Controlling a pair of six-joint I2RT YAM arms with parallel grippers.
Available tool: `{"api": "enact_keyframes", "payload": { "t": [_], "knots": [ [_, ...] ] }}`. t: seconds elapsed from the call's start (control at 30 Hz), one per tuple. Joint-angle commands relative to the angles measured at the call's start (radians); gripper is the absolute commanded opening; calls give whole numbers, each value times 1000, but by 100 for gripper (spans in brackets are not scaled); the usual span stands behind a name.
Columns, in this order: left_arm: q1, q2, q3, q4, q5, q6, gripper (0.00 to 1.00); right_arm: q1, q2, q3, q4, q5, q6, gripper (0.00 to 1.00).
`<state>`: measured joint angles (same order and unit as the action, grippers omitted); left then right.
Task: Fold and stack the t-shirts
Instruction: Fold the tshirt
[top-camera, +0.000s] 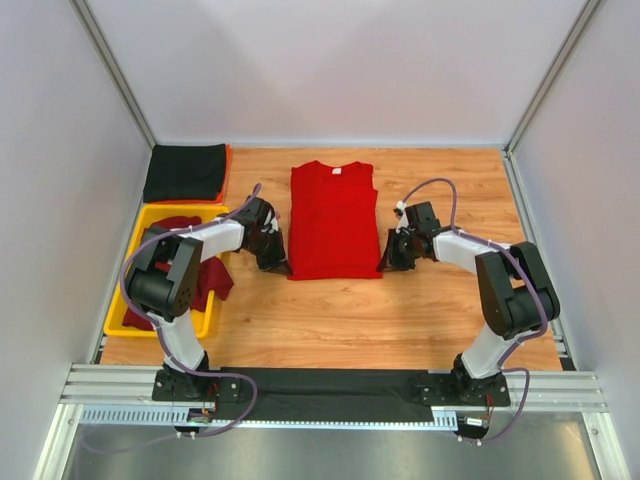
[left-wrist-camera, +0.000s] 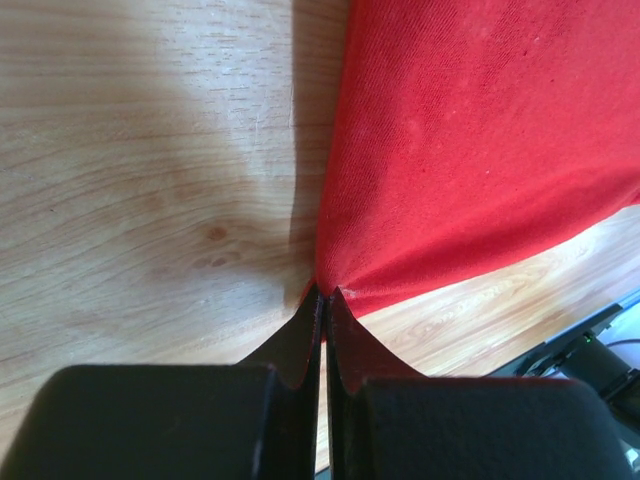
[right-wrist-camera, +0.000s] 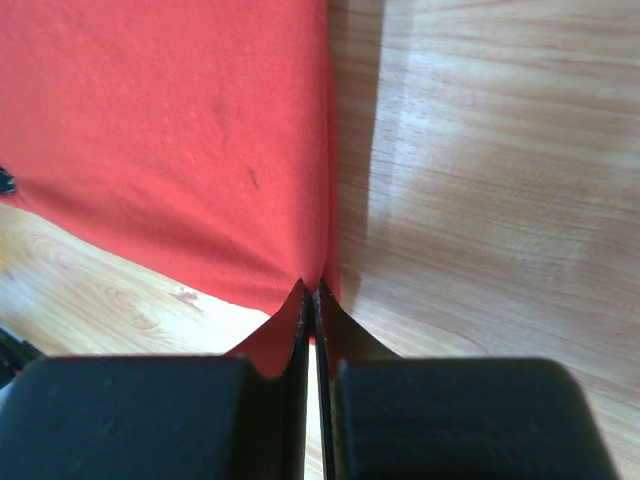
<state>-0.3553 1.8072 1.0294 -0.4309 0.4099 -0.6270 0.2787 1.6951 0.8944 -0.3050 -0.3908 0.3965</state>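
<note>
A bright red t-shirt (top-camera: 334, 220) lies flat in the middle of the table, sleeves folded in, its white neck label at the far end. My left gripper (top-camera: 277, 262) is shut on its near left corner; the left wrist view shows the red cloth (left-wrist-camera: 480, 150) pinched at my fingertips. My right gripper (top-camera: 388, 262) is shut on its near right corner, with the red cloth in the right wrist view (right-wrist-camera: 170, 150) pinched the same way. A folded black t-shirt (top-camera: 185, 172) lies at the far left. Dark maroon t-shirts (top-camera: 200, 275) lie crumpled in the yellow tray.
The yellow plastic tray (top-camera: 120, 318) stands at the left edge of the wooden table, under my left arm. White walls enclose the table on three sides. A metal rail with both arm bases runs along the near edge.
</note>
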Motion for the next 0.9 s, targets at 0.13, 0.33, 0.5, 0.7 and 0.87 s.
{"api": "enact_keyframes", "payload": {
  "t": [0.13, 0.33, 0.5, 0.7, 0.87],
  "knots": [
    [-20, -46, -63, -39, -57, -11, 0, 19, -46, -67, -23, 105, 16, 0],
    [-74, -130, -144, -31, -54, -34, 3, 33, -152, -152, -45, 130, 31, 1],
    [-97, -213, -186, -104, -104, -56, 27, 33, -247, -183, -161, 181, 56, 15],
    [-119, -302, -190, -163, -180, -57, 44, 33, -341, -201, -207, 138, 110, 33],
    [-119, -284, -207, -65, -68, -83, 46, 33, -328, -193, -198, 107, 156, 40]
  ]
}}
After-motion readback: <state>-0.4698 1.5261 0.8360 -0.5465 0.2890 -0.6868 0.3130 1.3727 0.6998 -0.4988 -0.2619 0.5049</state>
